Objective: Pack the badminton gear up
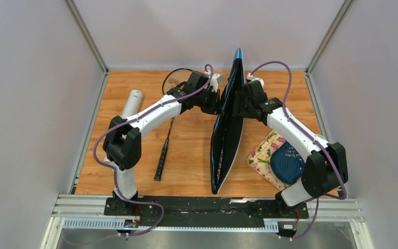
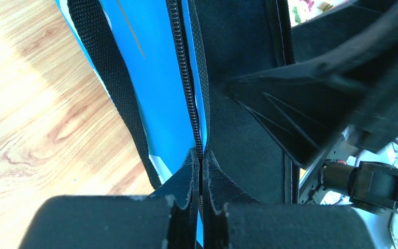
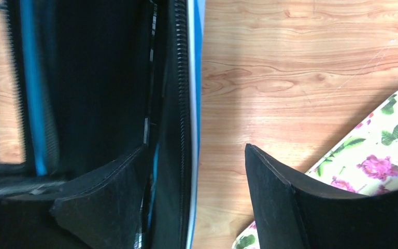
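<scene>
The blue "SPORT" cover (image 1: 227, 136) stands on its edge in the middle of the table, its black inside showing. My left gripper (image 1: 218, 101) is shut on the cover's zipped edge (image 2: 186, 78), with the zipper pinched between the fingertips (image 2: 201, 153). My right gripper (image 1: 239, 101) is open and straddles the cover's other wall (image 3: 176, 78): one finger (image 3: 109, 197) is inside, the other (image 3: 274, 187) outside. One thin black racket (image 1: 162, 150) lies on the table to the left. The white tube (image 1: 131, 104) lies at the far left. No shuttlecocks or second racket are in view.
A floral cloth (image 1: 263, 153) with a dark blue shell-shaped object (image 1: 287, 164) on it lies at the right, under my right arm; the cloth also shows in the right wrist view (image 3: 383, 140). Grey walls enclose the wooden table (image 1: 192, 155) on three sides.
</scene>
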You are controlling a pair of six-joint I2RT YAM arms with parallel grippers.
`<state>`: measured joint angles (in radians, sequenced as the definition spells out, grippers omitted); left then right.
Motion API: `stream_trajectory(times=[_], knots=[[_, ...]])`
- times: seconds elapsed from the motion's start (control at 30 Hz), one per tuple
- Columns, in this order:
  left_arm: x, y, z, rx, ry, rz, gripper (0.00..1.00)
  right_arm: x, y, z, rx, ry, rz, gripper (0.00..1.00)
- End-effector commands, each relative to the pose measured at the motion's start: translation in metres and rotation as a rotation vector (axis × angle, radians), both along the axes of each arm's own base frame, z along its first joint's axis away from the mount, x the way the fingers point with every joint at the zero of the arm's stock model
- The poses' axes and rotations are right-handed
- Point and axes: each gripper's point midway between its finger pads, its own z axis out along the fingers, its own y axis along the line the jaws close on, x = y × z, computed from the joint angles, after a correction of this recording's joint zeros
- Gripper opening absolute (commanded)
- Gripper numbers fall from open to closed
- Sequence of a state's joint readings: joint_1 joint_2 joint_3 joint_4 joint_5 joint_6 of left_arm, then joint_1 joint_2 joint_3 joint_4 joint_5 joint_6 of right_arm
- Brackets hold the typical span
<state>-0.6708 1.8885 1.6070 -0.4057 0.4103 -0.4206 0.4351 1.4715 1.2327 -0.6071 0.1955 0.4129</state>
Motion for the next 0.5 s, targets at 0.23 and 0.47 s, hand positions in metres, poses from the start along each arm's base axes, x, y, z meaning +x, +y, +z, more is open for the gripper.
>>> stream_trajectory(times=[0.23, 0.47], knots=[[0.002, 0.005, 0.024, -0.001, -0.064, -0.019, 0.0, 0.042, -0.004, 0.013, 0.012, -0.096, -0.105, 0.0], [0.022, 0.026, 0.014, 0.081, -0.068, 0.03, 0.27, 0.031, -0.021, 0.028, 0.024, -0.143, -0.199, 0.0]])
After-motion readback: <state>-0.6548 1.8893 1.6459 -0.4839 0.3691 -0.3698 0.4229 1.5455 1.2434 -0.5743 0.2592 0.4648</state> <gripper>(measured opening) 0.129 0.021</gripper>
